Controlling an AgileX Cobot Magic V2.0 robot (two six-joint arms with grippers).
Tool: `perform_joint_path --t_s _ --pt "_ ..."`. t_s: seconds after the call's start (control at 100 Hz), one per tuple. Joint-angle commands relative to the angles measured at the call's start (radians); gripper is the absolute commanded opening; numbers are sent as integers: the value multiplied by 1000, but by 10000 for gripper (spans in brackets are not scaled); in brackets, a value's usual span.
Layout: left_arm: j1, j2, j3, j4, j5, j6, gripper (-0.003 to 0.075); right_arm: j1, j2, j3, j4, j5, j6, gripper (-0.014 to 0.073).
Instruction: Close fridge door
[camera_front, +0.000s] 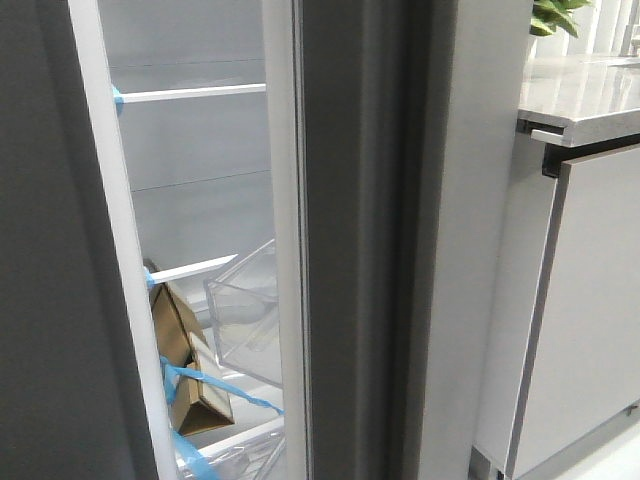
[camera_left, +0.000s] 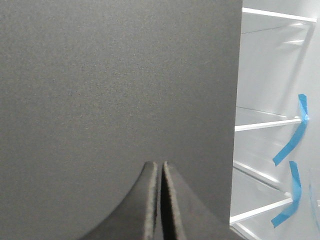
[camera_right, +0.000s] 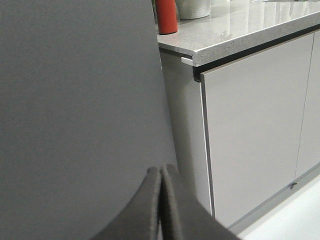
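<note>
Both sets of fingers (camera_left: 161, 200) (camera_right: 161, 202) are pressed together, empty, near the ajar fridge door (camera_front: 50, 250); a glancing push could slip off its smooth panel.

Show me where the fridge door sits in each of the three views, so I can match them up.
Front view: the fridge door fills the left edge, white lining beside it, ajar.
Left wrist view: it fills the frame ahead of the shut left gripper.
Right wrist view: cannot tell; its dark panel may be another one.
Shared landmark: blue tape inside.
</note>
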Motion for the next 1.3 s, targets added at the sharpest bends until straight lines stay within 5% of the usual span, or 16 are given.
perform_joint_path --t_s 0.0,0.33,0.779,1.119,1.289 --pt "1 -11 35 -4 -73 -2 -20 -5 -21 18 -10 -80 -4 -46" --pt "1 -11 35 -4 -73 -2 -20 -5 -21 3 75 -243 -2 -46" --pt "1 -11 35 -4 -73 -2 -20 -5 219 -524 149 284 -2 -46" --pt "1 -11 35 -4 -73 -2 -20 -5 576 -788 291 389 -32 -46" --pt "1 -11 35 -4 -73 -2 -20 -5 723 -847 480 396 -205 -46"
